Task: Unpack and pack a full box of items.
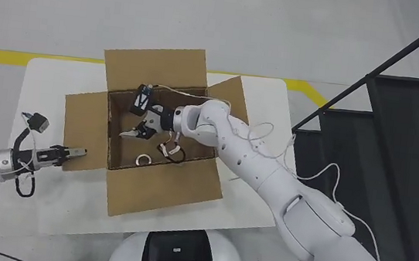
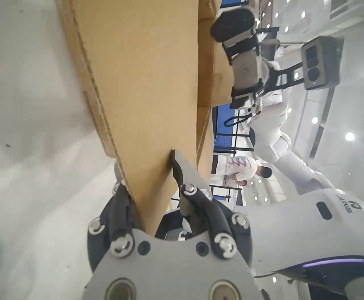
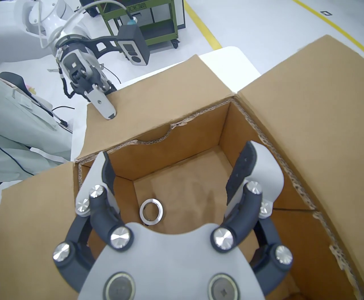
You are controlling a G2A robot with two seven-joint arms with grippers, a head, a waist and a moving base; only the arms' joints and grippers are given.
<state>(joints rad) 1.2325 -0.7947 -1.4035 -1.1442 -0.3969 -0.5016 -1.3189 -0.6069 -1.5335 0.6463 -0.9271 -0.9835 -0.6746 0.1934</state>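
The ring (image 3: 152, 209) lies on the box (image 3: 284, 93) floor. The right gripper (image 3: 176, 154) hangs above, fingers apart: go straight down. The left gripper (image 2: 150, 173) fingers pinch a flap (image 2: 136, 85): hold it steady.

Bright, even overhead light is washing the white surface (image 1: 68, 208) in the top view, and the inside of the box (image 1: 152, 194) is sitting in soft shade. In the left wrist view ceiling lamps (image 2: 349, 136) are flaring as white spots, the flap (image 2: 136, 85) is glowing evenly, and straight lines are bowing toward the edges. In the right wrist view the ring (image 3: 152, 209) is glinting, while the box walls are dimming its bottom.
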